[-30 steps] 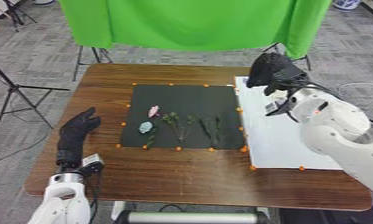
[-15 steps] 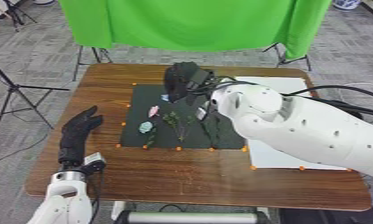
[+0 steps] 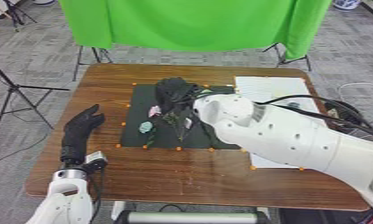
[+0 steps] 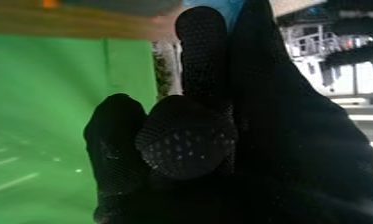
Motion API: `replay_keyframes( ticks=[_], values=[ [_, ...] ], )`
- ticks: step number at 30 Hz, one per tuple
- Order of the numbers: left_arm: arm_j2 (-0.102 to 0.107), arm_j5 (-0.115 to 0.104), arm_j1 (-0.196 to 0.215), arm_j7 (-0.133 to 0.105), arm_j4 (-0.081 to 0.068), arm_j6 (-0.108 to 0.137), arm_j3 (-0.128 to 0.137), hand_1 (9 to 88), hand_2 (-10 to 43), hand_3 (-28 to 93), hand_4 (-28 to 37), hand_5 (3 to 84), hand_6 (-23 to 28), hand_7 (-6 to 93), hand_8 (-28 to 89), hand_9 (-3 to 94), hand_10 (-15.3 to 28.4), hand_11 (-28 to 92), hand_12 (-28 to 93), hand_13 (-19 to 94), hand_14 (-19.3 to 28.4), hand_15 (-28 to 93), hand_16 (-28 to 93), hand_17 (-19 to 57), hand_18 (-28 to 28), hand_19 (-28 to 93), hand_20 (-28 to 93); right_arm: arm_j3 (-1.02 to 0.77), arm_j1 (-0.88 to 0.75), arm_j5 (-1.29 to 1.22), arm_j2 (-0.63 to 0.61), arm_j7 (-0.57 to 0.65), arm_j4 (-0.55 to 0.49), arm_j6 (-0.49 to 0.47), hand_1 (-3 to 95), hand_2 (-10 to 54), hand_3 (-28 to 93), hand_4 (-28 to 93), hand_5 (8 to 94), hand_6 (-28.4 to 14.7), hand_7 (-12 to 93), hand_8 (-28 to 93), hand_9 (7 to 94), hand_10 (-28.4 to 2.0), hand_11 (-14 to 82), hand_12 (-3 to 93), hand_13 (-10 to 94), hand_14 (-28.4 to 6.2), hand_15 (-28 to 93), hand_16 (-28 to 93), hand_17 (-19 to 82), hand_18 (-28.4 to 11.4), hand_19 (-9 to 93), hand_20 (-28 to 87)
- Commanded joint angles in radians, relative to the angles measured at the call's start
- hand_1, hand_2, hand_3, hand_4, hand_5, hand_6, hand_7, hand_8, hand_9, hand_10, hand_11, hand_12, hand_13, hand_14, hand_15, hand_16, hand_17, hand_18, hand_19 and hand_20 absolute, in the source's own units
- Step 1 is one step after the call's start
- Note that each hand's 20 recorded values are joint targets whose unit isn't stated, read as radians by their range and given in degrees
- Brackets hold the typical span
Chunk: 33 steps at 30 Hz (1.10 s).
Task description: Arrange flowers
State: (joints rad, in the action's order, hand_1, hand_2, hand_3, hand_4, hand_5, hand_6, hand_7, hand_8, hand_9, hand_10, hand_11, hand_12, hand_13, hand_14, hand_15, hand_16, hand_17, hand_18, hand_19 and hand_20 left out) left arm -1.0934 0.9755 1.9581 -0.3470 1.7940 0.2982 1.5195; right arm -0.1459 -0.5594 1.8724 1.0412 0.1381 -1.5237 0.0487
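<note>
The right hand [image 3: 171,94] has swung from the white sheet [image 3: 269,86] over the black mat [image 3: 142,100], pinching something pale blue [image 4: 221,4] near the pink flower [image 3: 154,112]; the left hand [image 3: 80,125] is relaxed open.

Has the right hand [image 3: 172,92] over the black mat [image 3: 140,99], a pink flower [image 3: 154,111], a blue flower [image 3: 146,127] and green stems [image 3: 172,119] on the mat, a white sheet [image 3: 267,86] right of it, the left hand [image 3: 80,123] left of it, a green curtain [image 3: 196,25] beyond it.
</note>
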Motion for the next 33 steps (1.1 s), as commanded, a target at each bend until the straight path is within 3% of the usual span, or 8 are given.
replay_keyframes(
  ticks=[1, 11, 33],
  values=[
    [0.002, -0.004, -0.016, 0.013, -0.014, -0.020, -0.020, 22.1, -9.5, 71, -28.3, 47.8, 0.0, 14.5, -9, 50.7, 12.8, 19, 10, 39, 16.5, 20, -2, 3.8, 12.4, 7, 15, -0.011, -0.016, 0.037, 0.033, 0.025, 0.060, -0.003, 57.1, -9.5, 69, -25, 78.0, 2.6, 31, 3, 91.8, -8.2, 6.8, 36.2, 93, -1.0, 61, 30, 66, -12.2, 93, 58],
    [0.002, -0.001, -0.021, 0.020, -0.016, -0.024, -0.026, 22.0, -9.5, 71, -28.3, 47.5, 0.3, 13.8, -9, 50.3, 12.8, 19, 10, 39, 16.6, 20, -2, 3.6, 12.6, 7, 15, -0.037, -0.025, 0.051, 0.074, 0.042, 0.121, 0.008, 56.2, -9.5, 70, -24, 77.6, 2.6, 31, 3, 91.3, -8.3, 6.8, 36.3, 93, -1.0, 61, 30, 66, -12.4, 93, 58],
    [0.000, -0.002, -0.029, 0.018, -0.020, -0.036, -0.025, 22.2, -9.5, 71, -28.3, 46.7, 0.0, 13.0, -8, 49.6, 12.5, 17, 11, 38, 16.5, 19, 0, 3.1, 13.0, 6, 15, -0.030, -0.021, 0.051, 0.066, 0.071, 0.103, -0.070, 50.4, -9.5, 72, -22, 71.2, 4.4, 32, 1, 84.6, -7.4, 6.3, 33.4, 91, -1.6, 62, 29, 64, -12.7, 93, 58]
  ],
)
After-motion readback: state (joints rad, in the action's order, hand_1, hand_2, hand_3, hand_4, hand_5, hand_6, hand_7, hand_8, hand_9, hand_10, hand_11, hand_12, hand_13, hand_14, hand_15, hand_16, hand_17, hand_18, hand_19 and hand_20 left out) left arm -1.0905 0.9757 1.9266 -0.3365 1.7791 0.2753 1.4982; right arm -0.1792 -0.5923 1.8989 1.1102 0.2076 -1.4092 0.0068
